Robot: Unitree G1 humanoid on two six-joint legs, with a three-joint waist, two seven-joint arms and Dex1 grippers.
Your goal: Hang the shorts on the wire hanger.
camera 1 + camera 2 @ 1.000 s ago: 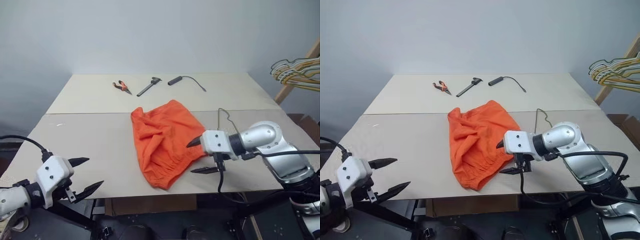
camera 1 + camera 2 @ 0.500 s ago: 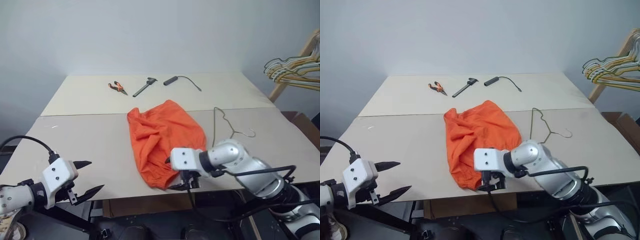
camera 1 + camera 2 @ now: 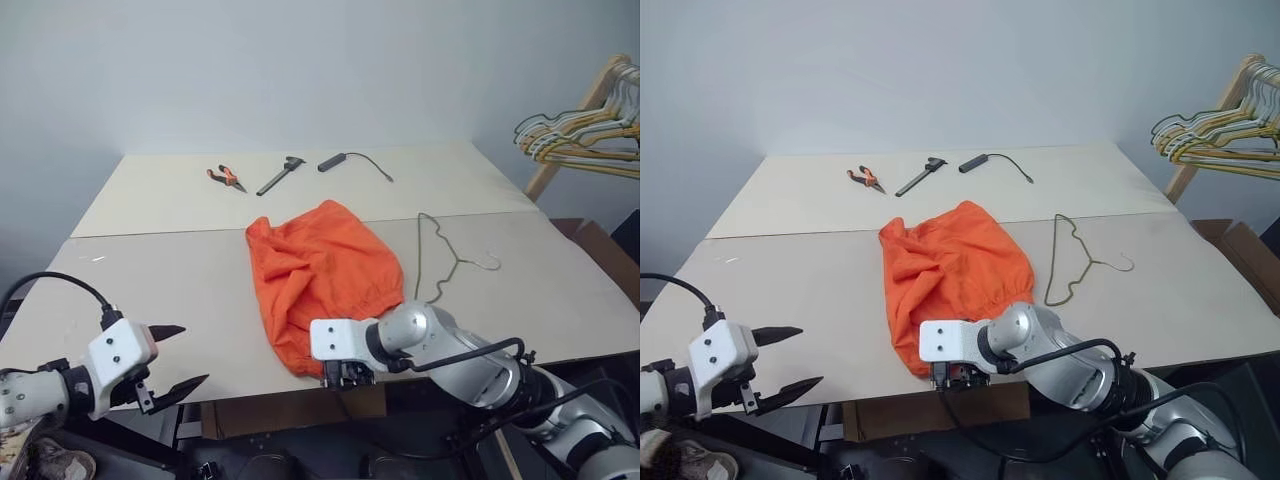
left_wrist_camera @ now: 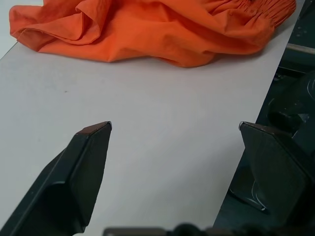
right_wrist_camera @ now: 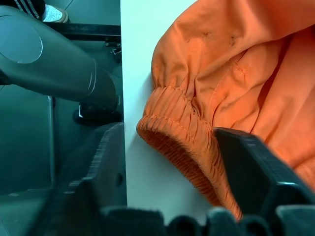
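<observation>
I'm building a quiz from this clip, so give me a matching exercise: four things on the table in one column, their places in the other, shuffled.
Things:
1. shorts
2. wire hanger
3. pliers
4. left gripper

Places:
A. far side of the table, orange handles
B. middle, waistband at the near edge
C. lying flat just right of the orange cloth
D. near-left corner, fingers spread, holding nothing

Pairs: 1-B, 2-C, 3-A, 4-D

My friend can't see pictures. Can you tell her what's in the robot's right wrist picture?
The elastic waistband corner of the orange shorts lies at the edge of a white table, between the two black fingers of the right end effector, which stand apart around it without pinching it. Beyond the table edge the dark floor shows.
</observation>
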